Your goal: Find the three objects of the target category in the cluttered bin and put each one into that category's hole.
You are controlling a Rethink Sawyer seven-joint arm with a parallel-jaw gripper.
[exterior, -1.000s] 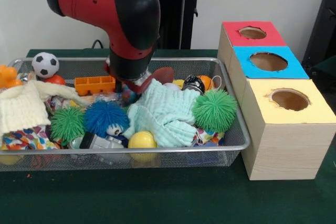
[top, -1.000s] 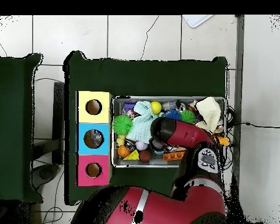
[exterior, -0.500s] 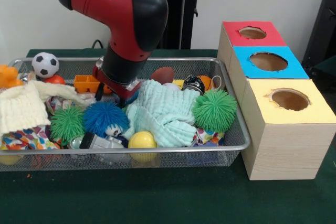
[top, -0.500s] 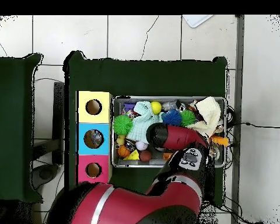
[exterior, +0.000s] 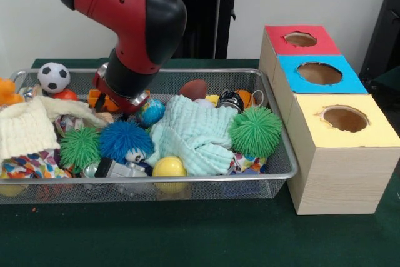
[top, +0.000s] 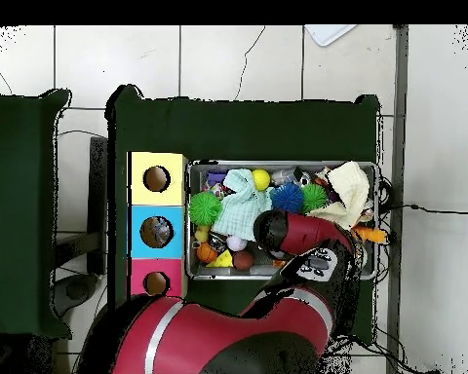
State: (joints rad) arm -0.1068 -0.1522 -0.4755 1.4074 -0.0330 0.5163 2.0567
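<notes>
One red and black arm (exterior: 134, 26) dipped into the wire mesh bin (exterior: 275, 154), gripper (exterior: 125, 105) down at the clutter, open, not clenched. Right beside it: small blue-green globe ball (exterior: 150, 111). Just past that, mint waffle cloth (exterior: 194, 132). Well off to the side, three-hole wooden box (exterior: 337, 154).

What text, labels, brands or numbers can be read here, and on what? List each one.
None can be read.
The red, blue and yellow boxes carry only holes, no lettering.
The toys in the bin show patterns, such as the globe ball and the soccer ball, but no legible words.
The arm shows no readable marking.
</notes>
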